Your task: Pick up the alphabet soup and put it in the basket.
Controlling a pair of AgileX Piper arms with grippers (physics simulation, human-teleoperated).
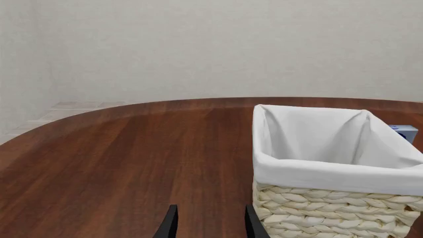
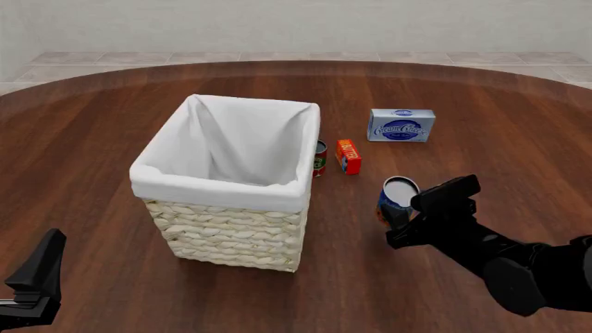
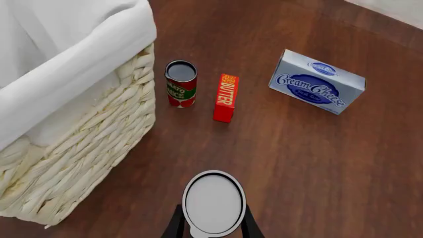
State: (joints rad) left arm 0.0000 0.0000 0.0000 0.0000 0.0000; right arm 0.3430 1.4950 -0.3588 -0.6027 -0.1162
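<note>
The alphabet soup [image 2: 398,196], a can with a blue and orange label and a plain grey top [image 3: 213,201], stands upright to the right of the basket. My right gripper [image 2: 404,216] is shut on it, one finger pressed against each side [image 3: 211,224]. Whether the can rests on the table or hangs just above it is unclear. The basket [image 2: 227,232] is cream wicker with a white liner folded over its rim [image 3: 73,54], and nothing shows inside it. My left gripper [image 1: 210,225] is open and holds nothing. It sits low near the front left [image 2: 37,267], well away from the basket.
Past the soup stand a red-and-green can [image 2: 320,157] [image 3: 180,83] close to the basket, an orange butter box [image 2: 349,156] [image 3: 225,97] and a blue cream cheese box [image 2: 401,125] [image 3: 317,82]. The round wooden table [image 2: 93,139] ends at a tiled floor.
</note>
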